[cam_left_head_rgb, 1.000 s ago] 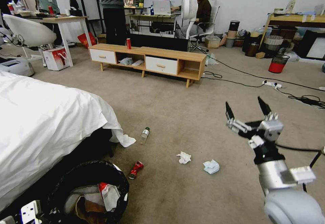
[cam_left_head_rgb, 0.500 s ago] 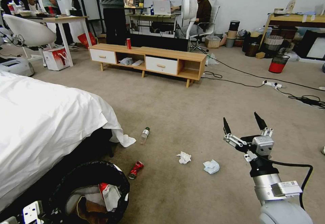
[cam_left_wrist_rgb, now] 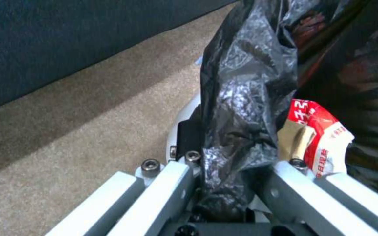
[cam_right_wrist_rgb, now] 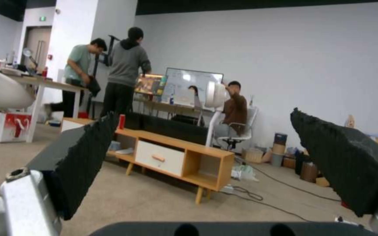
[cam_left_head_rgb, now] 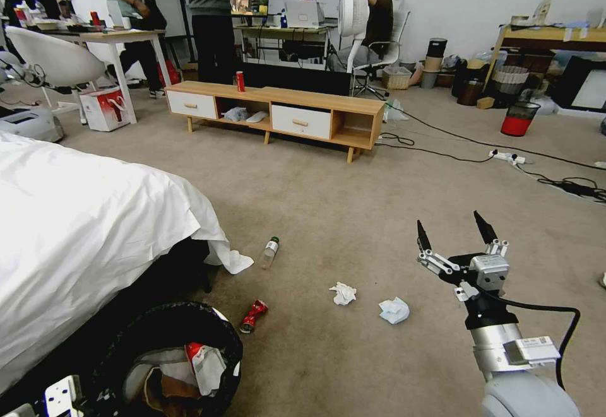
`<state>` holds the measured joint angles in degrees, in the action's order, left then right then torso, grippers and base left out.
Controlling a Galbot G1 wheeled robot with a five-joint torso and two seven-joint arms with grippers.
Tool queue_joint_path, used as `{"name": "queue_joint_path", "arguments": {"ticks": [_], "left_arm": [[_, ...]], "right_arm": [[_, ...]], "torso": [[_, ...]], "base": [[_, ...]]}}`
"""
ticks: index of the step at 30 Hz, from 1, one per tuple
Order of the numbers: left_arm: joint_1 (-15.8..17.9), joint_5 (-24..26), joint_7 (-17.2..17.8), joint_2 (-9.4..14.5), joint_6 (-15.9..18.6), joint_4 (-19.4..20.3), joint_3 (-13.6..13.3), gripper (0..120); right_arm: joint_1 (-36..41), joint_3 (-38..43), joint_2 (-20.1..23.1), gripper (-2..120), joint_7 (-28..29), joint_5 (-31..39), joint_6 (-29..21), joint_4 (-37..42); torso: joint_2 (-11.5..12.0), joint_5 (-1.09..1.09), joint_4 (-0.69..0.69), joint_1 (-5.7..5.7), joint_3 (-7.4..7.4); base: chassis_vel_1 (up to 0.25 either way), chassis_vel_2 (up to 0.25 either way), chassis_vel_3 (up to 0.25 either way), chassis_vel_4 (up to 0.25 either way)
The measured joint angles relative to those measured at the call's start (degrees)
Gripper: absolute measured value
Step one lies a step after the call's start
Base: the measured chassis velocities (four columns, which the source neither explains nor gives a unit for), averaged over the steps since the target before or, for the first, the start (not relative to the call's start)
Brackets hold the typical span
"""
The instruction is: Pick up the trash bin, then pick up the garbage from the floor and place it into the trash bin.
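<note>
Right gripper [cam_left_head_rgb: 453, 234]: raised over bare carpet [cam_left_head_rgb: 353, 202], fingers spread wide, nothing betw. them; points up and away toward the far wall. Right wrist view confirms: black pads [cam_right_wrist_rgb: 77, 160] well apart, room visible thru the gap.

Left gripper [cam_left_wrist_rgb: 224, 183]: low, at robot's left, beside the bed [cam_left_head_rgb: 82, 228]. Pinching the rim of the bin [cam_left_head_rgb: 167, 354] w/ the black bag [cam_left_wrist_rgb: 246, 108] bunched betw. the fingers. Whether bin is off the floor or resting: can't tell.

Bin: near robot's left, mouth up, axis approx. vertical. Holds a red-white packet [cam_left_head_rgb: 202, 363] and tan cardboard [cam_left_head_rgb: 167, 392].

Litter left on carpet, nearest right gripper first:
- Tissue A [cam_left_head_rgb: 394, 310]: crumpled, just left of the right arm; no clear axis.
- Tissue B [cam_left_head_rgb: 343, 293]: crumpled, near A, farther left.
- Crushed can [cam_left_head_rgb: 253, 315]: lying flat, just beside the bin; long axis runs diag., near end toward the bin, far end up-right.
- Bottle [cam_left_head_rgb: 270, 252]: on its side near the sheet corner, green cap end pointing away from robot, long axis nearly along the robot's fwd line w/ slight tilt to the right.

Progress (est.): bin grasp done; some litter already inside; 4 items outstanding. Roughly mid-task. Right gripper not yet lowered to any item; tissue A looks the closest pick.

Not litter: upright red can [cam_left_head_rgb: 240, 81] on the low cabinet [cam_left_head_rgb: 278, 105]; red mesh bin [cam_left_head_rgb: 519, 118] far right.
</note>
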<state>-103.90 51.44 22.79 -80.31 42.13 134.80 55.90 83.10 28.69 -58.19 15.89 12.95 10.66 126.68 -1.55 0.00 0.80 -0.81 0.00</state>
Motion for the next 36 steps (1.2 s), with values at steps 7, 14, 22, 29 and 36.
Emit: {"name": "queue_joint_path", "arguments": {"ticks": [7,14,22,29,36], "left_arm": [[-0.38,-0.17,-0.23,0.3,-0.16,0.08,0.0,1],[-0.59,-0.53,-0.68,0.23,-0.25,0.37,0.02,1],[-1.11,-0.56,-0.79,0.23,-0.25,0.81,0.23,1],[-1.37,-0.55,-0.81,0.24,-0.28,1.04,0.36,1],[-1.27,-0.36,-0.81,0.51,-0.31,1.07,0.5,1]], "right_arm": [[0.42,0.07,-0.11,100,0.0,0.2,0.22,0.2],[0.63,0.42,0.32,100,0.08,0.49,0.25,0.37],[0.33,0.64,0.67,100,0.23,1.06,0.21,0.53],[0.26,0.8,0.44,100,0.27,1.08,0.21,0.5],[0.33,1.08,0.29,100,0.27,1.06,0.31,0.2]], "torso": [[0.0,0.0,0.0,0.0,0.0],[0.0,0.0,0.0,0.0,0.0],[0.0,0.0,0.0,0.0,0.0],[0.0,0.0,0.0,0.0,0.0],[0.0,0.0,0.0,0.0,0.0]], "base": [[0.0,0.0,0.0,0.0],[0.0,0.0,0.0,0.0],[0.0,0.0,0.0,0.0],[0.0,0.0,0.0,0.0],[0.0,0.0,0.0,0.0]]}}
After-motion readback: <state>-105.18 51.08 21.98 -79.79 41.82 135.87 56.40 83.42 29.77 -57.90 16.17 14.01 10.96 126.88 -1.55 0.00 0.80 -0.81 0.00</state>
